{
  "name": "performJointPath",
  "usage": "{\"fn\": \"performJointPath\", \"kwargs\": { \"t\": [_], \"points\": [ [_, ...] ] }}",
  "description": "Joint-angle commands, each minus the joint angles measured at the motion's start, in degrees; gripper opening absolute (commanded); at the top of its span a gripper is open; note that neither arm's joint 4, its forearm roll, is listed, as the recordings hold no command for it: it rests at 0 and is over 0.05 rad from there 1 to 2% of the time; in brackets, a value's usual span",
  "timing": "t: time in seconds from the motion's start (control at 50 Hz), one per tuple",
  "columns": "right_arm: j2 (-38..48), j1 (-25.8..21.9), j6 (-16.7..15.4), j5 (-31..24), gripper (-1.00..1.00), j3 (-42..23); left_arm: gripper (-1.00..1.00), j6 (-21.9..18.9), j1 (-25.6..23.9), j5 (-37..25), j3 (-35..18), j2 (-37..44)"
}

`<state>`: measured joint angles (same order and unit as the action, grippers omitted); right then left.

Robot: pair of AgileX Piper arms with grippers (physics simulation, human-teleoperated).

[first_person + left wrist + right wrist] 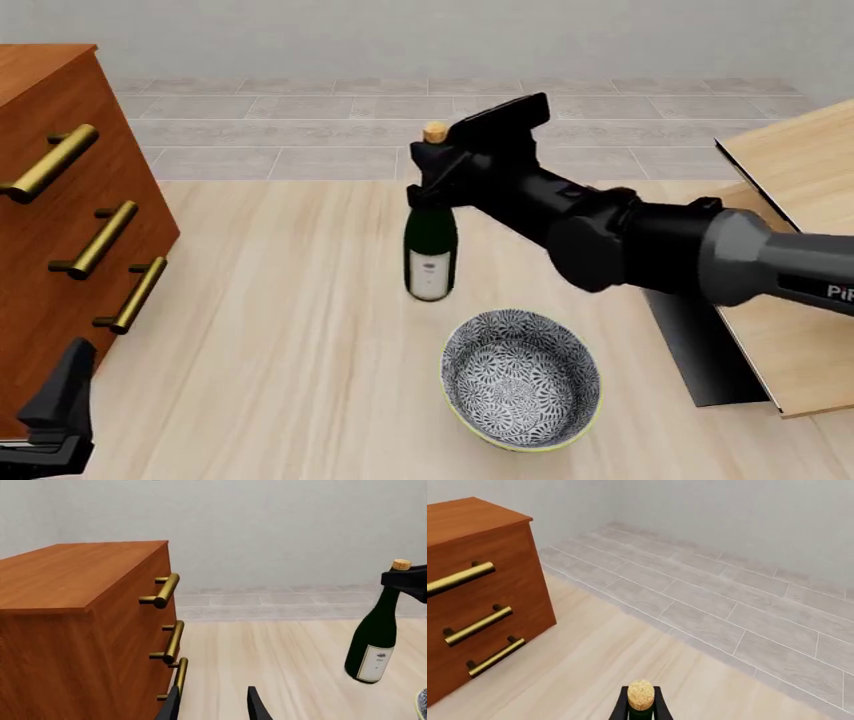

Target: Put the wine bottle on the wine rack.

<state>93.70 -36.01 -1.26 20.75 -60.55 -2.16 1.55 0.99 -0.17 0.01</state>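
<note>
1. Right claw (434,160) clamped on the neck of the wine bottle (430,250), just under the tan cork.
2. Left claw (213,702) parted, gripping nothing, beside the drawer cabinet (73,630).
3. White label low on the bottle; print too small to read.
4. Dark green, slim, hung upright below the right claw, above the desk (294,330), behind the patterned bowl (521,378).
5. Wine rack (801,250) off to the right claw's right.

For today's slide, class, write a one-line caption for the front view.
Right gripper holds the wine bottle by its neck, upright between cabinet and wine rack, behind a patterned bowl.
</note>
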Motion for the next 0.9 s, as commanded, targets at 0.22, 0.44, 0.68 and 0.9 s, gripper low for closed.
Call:
{"fn": "performJointPath", "kwargs": {
  "t": [0.22, 0.44, 0.68, 0.9],
  "points": [
    [-6.82, 1.83, -1.19, -6.06, -1.0, -4.25, 1.0, 0.9, 0.08, 0.67, -0.02, 0.0],
    [-7.68, 5.52, -4.35, -9.86, -1.0, -6.69, 1.0, 1.03, -0.02, 0.35, 0.06, 0.0],
    [-10.48, 8.57, -5.85, -13.46, -1.0, -7.92, 1.0, 1.3, -0.42, 0.36, 0.06, 0.0],
    [-15.05, 10.32, -5.12, -15.88, -1.0, -7.28, 1.0, 1.52, -0.84, 0.36, 0.1, 0.0]
  ]
}}
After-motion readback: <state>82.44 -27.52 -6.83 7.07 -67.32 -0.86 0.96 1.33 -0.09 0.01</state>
